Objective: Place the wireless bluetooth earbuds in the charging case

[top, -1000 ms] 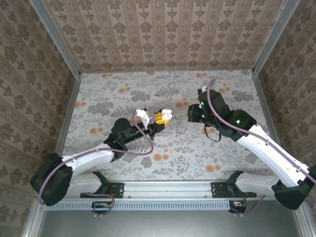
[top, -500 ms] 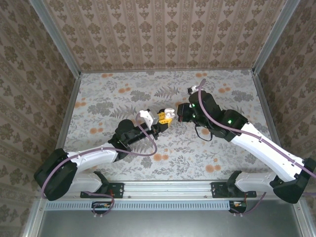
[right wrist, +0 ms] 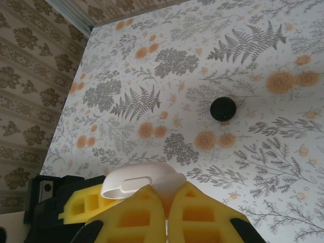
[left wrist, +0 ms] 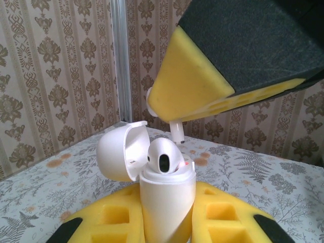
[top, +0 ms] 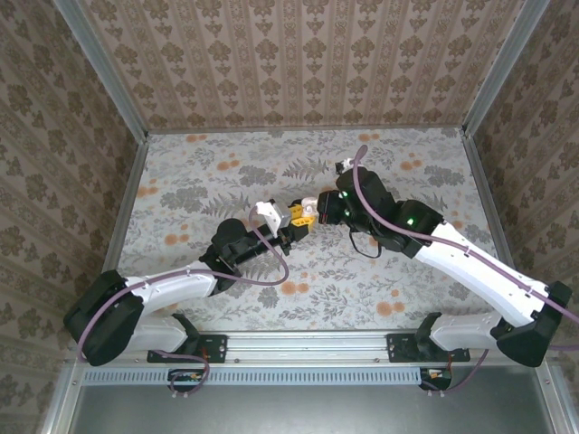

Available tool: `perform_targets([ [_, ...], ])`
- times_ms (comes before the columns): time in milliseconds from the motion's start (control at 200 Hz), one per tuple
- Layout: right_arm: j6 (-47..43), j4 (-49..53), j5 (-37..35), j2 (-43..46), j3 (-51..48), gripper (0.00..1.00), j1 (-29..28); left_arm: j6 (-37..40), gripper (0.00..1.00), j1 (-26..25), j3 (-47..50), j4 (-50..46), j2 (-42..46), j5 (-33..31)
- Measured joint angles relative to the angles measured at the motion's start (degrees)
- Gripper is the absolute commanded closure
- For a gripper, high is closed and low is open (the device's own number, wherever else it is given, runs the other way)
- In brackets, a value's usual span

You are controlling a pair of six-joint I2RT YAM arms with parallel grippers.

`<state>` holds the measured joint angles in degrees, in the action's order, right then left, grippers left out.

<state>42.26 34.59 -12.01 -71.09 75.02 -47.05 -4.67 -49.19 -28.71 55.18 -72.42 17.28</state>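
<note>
The charging case is white and stands upright with its lid swung open; my left gripper is shut on it between yellow pads. One white earbud sits in the case's left slot. My right gripper hangs just above the case, shut on the second white earbud. Its stem pokes down below the right pad, a little above and behind the case opening. From above, both grippers meet at mid-table.
A small black round puck lies on the floral tabletop, just beyond the left gripper's fingers. Patterned walls and a metal corner post close off the table's far sides.
My right gripper has swung left with the earbud, from well right of the case to directly above it. The left gripper shifted slightly and keeps holding the case.
</note>
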Motion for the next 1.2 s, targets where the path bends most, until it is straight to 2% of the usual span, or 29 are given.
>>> perform_targets([
  [730, 1.7, -1.1, 0.2, -1.0, -0.1, 0.93, -1.6, 0.0, 1.0, -0.1, 0.0, 1.5, -0.3, -1.3],
  [1200, 1.5, -1.0, -0.7, -1.0, -0.1, 0.81, -1.8, -0.1, 1.0, -0.2, 0.0, 2.4, -0.9, -1.5],
])
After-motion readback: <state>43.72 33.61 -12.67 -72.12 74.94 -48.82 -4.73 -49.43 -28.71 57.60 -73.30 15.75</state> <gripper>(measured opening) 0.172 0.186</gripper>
